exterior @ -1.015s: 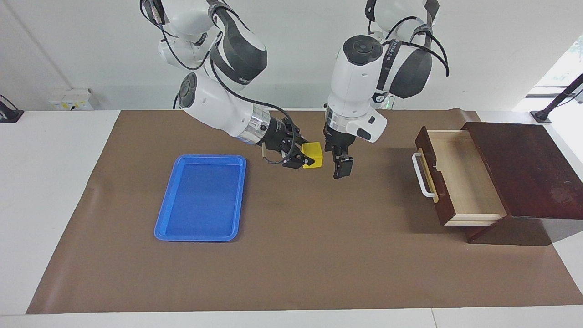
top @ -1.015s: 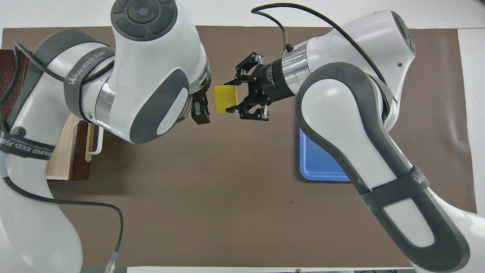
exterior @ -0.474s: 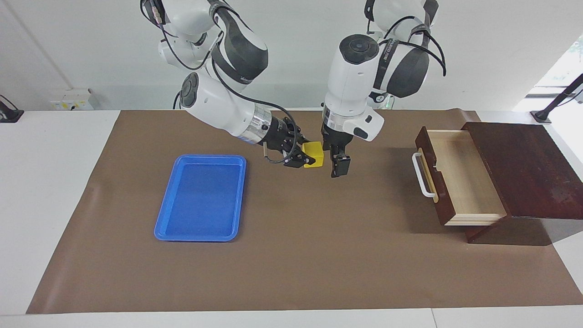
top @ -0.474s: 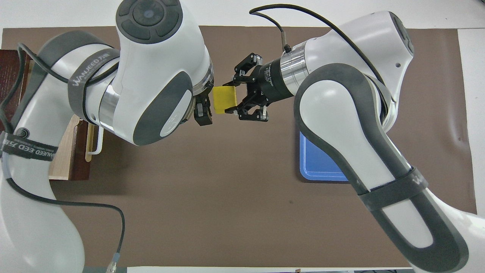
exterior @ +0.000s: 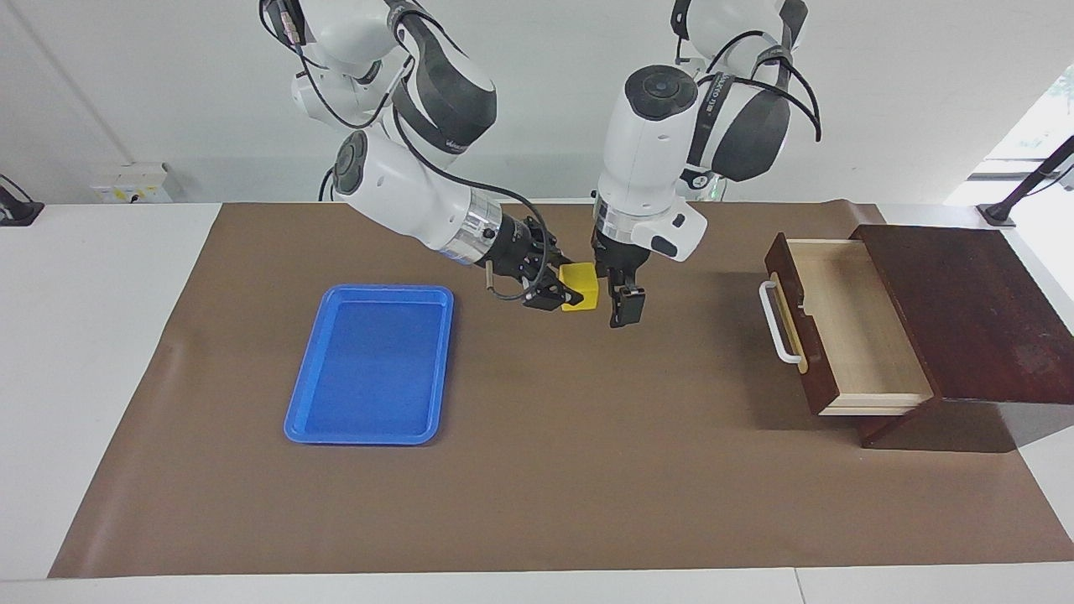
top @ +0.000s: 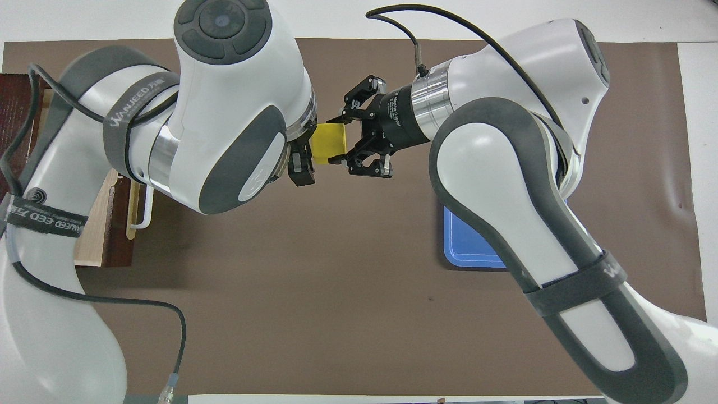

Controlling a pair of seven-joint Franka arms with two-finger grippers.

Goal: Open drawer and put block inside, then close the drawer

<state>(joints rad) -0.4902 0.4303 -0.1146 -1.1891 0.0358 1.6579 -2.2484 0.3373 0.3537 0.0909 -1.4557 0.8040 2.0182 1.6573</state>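
The right gripper (exterior: pixel 564 295) of the white right arm is clamped on the small bright yellow cube block (exterior: pixel 581 286) and holds it in the air above the brown table mat (exterior: pixel 537 470), over the middle part of the mat farther from the robots. The block (top: pixel 328 143) sits between its two black fingertips, with the outer links spread to the sides. The left gripper (exterior: pixel 623 304) hangs just beside the block, at about three o'clock from it in the facing view, pointing down; its fingers stand apart and they hold nothing, and from here I cannot tell if a finger touches the block. The dark reddish-brown wooden drawer (exterior: pixel 839 323) with the white bar handle (exterior: pixel 779 323) is pulled out of its dark wooden cabinet (exterior: pixel 965 310) at the left arm's end of the table, and its pale wood inside shows nothing in it. The flat blue plastic tray (exterior: pixel 369 362) lies on the mat at about eight o'clock from the block in the facing view, toward the right arm's end, and well apart from the drawer.
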